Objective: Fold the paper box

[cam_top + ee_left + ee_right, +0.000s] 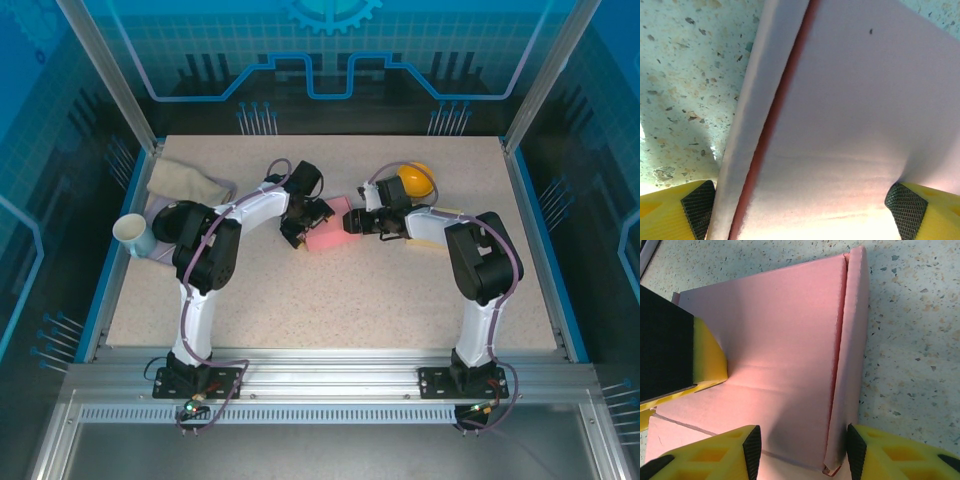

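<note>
- The paper box lies flat at the centre of the worktop, between the two arms and about equally near to each.
- In the right wrist view its raised side wall runs from bottom centre to upper right, lengthwise away from the right fingers. These stand half open astride its near end, with the right pad touching it and nothing clamped.
- The left fingers stand wide apart at the lower corners of their view, with the base panel spanning between them. One tip presses on the panel, and nothing is held.
- A pinch on the wall likely depends on it sitting centred in the right gap.
</note>
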Robot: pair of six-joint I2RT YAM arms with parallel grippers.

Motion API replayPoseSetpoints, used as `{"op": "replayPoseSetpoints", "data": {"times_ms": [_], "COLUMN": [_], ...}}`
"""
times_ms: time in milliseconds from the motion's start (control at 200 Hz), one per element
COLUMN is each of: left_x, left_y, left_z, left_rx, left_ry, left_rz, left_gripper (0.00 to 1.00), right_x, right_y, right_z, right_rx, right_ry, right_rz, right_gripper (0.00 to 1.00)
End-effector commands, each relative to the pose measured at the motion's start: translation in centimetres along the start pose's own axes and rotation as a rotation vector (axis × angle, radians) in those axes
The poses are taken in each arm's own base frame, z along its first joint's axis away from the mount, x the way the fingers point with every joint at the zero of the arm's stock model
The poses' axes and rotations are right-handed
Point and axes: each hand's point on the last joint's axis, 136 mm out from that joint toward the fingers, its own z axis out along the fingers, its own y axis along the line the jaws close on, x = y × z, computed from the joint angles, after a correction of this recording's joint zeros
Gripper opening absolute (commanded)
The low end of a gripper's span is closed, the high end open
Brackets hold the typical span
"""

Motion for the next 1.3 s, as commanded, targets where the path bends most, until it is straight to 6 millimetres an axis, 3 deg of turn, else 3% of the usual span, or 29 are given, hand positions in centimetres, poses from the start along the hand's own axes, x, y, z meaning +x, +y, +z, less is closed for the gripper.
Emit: {"op": "replayPoseSetpoints", "data": {"times_ms": [0, 230, 390, 685, 935, 1296], "left_x": [3.0, 2.4, 2.3, 2.2, 2.1, 2.1], "left_y": [5.5, 5.6, 6.2, 6.4, 6.6, 6.9], "left_z": [3.7, 3.5, 3.8, 3.9, 3.8, 4.1], "left_rx": [-0.214, -0.232, -0.246, -0.251, -0.259, -0.265], "left_ry": [0.105, 0.076, 0.076, 0.073, 0.069, 0.072], "left_rz": [-0.051, -0.031, -0.031, -0.031, -0.028, -0.027], "left_gripper": [0.92, 0.92, 0.92, 0.92, 0.92, 0.91], "right_x": [0.3, 0.5, 0.8, 3.5, 4.6, 4.3], "right_y": [0.9, 1.0, 1.0, 1.0, 1.1, -0.6], "right_z": [0.4, 0.2, -1.2, -2.8, -2.1, -0.1], "right_rx": [-0.033, -0.033, 0.0, 0.019, 0.001, 0.064], "right_ry": [0.014, 0.015, 0.033, 0.111, 0.135, 0.069], "right_rz": [-0.024, -0.028, -0.007, 0.049, 0.056, -0.075], "right_gripper": [0.5, 0.5, 0.5, 0.5, 0.44, 0.34]}}
